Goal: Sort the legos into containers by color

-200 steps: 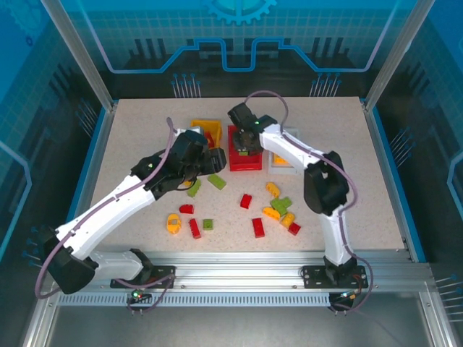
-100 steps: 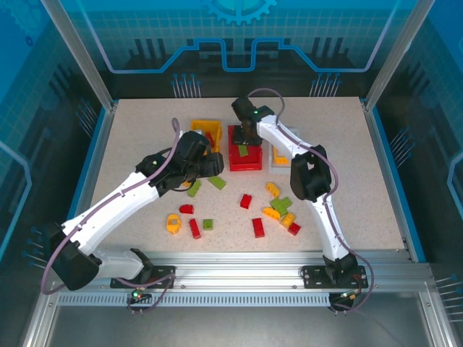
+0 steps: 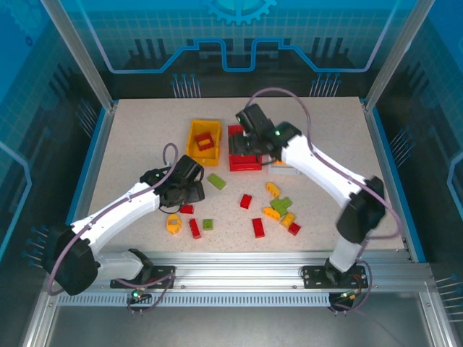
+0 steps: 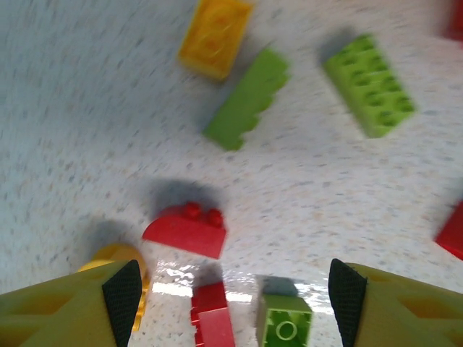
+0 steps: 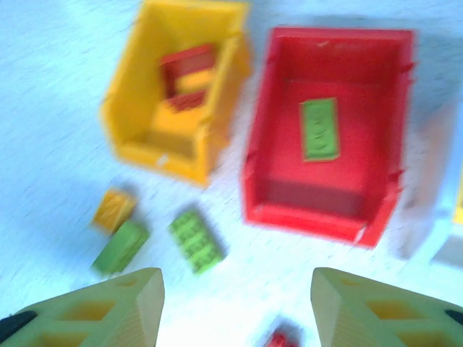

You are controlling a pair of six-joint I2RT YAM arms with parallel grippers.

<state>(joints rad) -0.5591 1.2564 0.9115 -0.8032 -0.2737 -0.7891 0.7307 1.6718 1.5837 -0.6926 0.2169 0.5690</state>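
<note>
Since earlier, left gripper (image 4: 235, 289) retreated lower-left; we see jaws wide, empty, near red curved plastic brick (image 4: 184, 233); right gripper (image 5: 237, 303) jaws apart, empty; light green flat brick (image 5: 320, 129) lies inside red plastic bin (image 5: 318, 217).

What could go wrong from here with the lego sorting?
Mixed colours: a green brick lies in the red bin and a red brick in the yellow bin, which may mislead later drops.
Crowding: under the open left gripper, the rounded red brick sits near a second red brick and a small green brick; closing could catch two.
</note>
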